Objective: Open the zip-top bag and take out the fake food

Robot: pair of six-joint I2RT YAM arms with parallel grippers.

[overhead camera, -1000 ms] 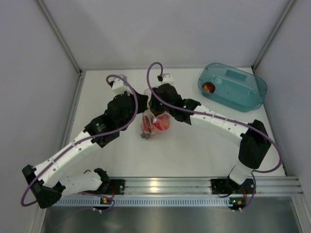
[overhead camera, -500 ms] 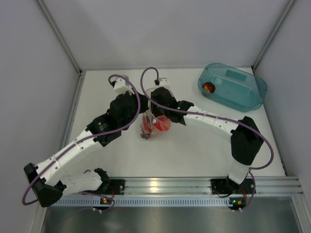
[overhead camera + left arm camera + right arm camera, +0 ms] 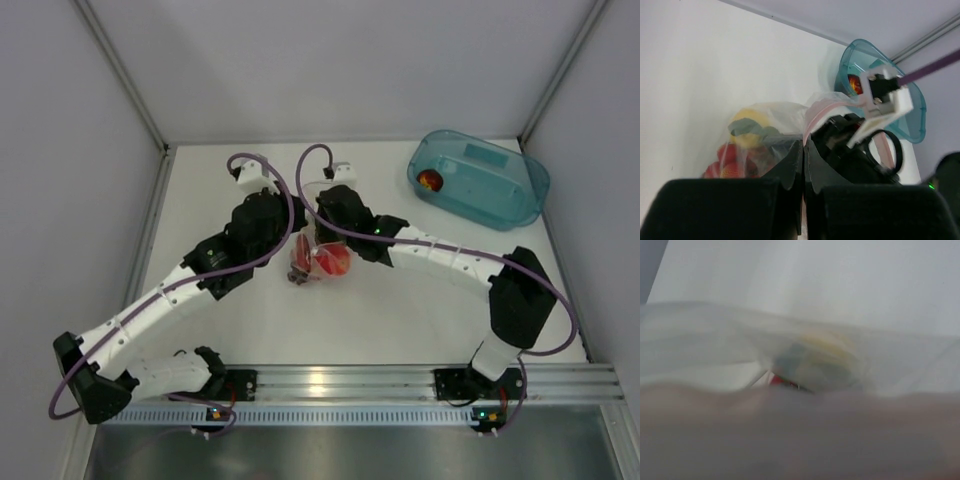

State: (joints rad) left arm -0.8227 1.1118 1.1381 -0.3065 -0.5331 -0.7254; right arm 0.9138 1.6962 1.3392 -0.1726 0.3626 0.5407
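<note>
My left gripper [image 3: 803,147] clamps the clear, crinkly zip-top bag [image 3: 772,117], presumably light and slippery, by its twelve-o'clock pink zip strip [image 3: 827,103]; right gripper [image 3: 322,238] state: indeterminable.

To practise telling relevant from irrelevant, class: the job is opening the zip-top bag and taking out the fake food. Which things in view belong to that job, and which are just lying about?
Belongs to the job:
zip-top bag
fake food inside it

Just lying about:
teal tub
small red piece in the tub
</note>
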